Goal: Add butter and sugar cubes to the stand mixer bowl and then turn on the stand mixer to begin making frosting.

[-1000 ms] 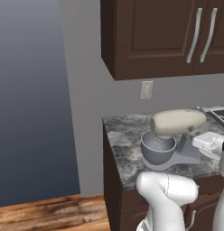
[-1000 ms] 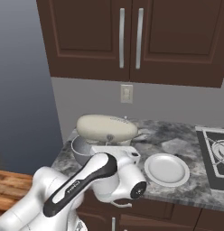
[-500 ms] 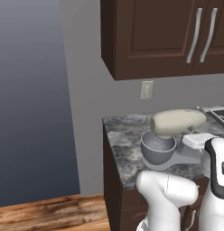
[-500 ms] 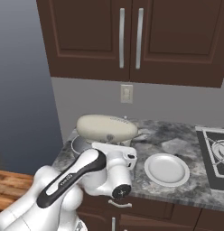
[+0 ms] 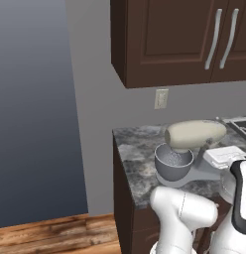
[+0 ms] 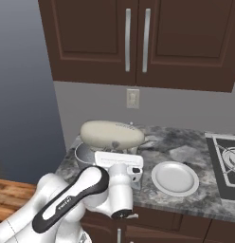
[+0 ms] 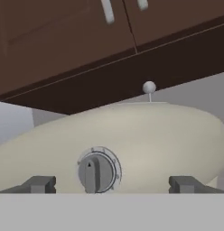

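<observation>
Even, shadowless rendered light in my base views, dim grey wall (image 5: 35,99) shading darker downward, dark cabinets (image 6: 138,42), my hand view soft, slightly blurred, no glare.

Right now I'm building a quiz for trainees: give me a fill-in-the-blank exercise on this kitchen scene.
1. The stand mixer stands on the counter, left of a white ____.
2. The stand mixer bowl sits under the mixer's ____.
3. In the hand view, the open jaws face a grey ____ on the mixer's side.

Missing words: plate; head; dial
</observation>
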